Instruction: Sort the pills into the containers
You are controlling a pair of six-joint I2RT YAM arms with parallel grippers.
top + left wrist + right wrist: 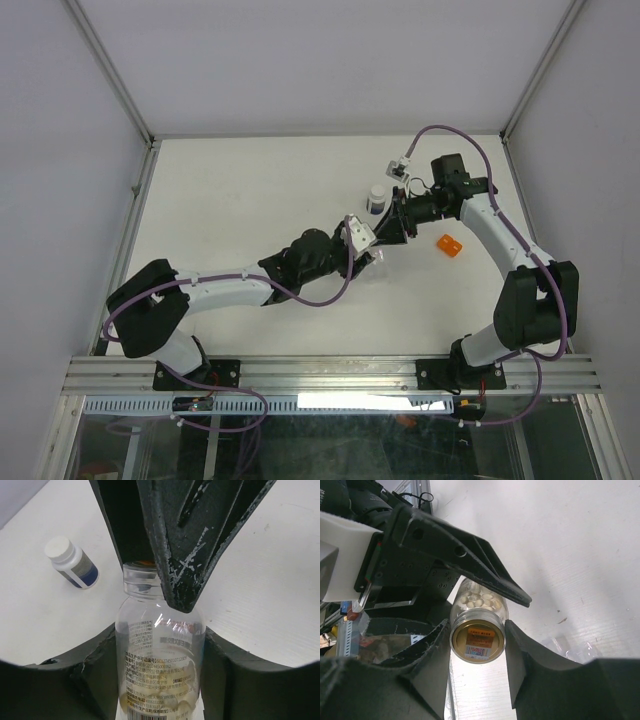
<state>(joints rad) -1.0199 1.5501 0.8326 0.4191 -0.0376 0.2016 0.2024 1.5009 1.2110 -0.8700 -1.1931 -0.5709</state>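
The white bench (250, 190) carries a white-capped bottle (377, 198) standing just beyond the left hand (375, 252), and a small orange box (448, 244) lying near the right hand (393, 232), to its right.

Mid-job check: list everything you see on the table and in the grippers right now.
clear pill bottle with printed label: one, transparent, mid-table, between both grippers
gold cap: one, on that bottle's end
pills: many, pale whitish-yellow, inside that bottle
white-capped bottle with blue label: one, on the table beyond the grippers
small orange object: one, on the table near the right arm
clear plastic item: one, transparent, on the table beside the held bottle; shape unclear
white table: one
left gripper: black, closed on the bottle's body
right gripper: black, closed on the cap
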